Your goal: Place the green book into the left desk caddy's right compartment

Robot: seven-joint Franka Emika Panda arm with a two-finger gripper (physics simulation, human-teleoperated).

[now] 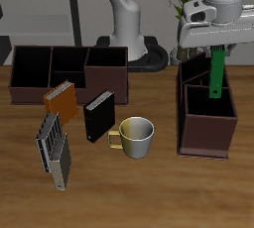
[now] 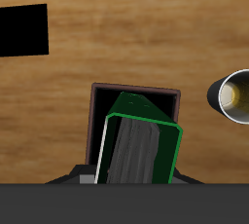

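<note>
Green slim hardcover book (image 1: 217, 72) pinched in our two-finger gripper (image 1: 218, 50) above the dark brown two-cell caddy (image 1: 205, 123); might clip the partition if tilted

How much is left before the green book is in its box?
Done: the green book is off the table, gripped by the tool. In hand: it hangs upright over the left desk caddy, its lower end dipping toward the cell seen under it in the wrist view. Left: confirm that is the right compartment, lower, let go.
</note>
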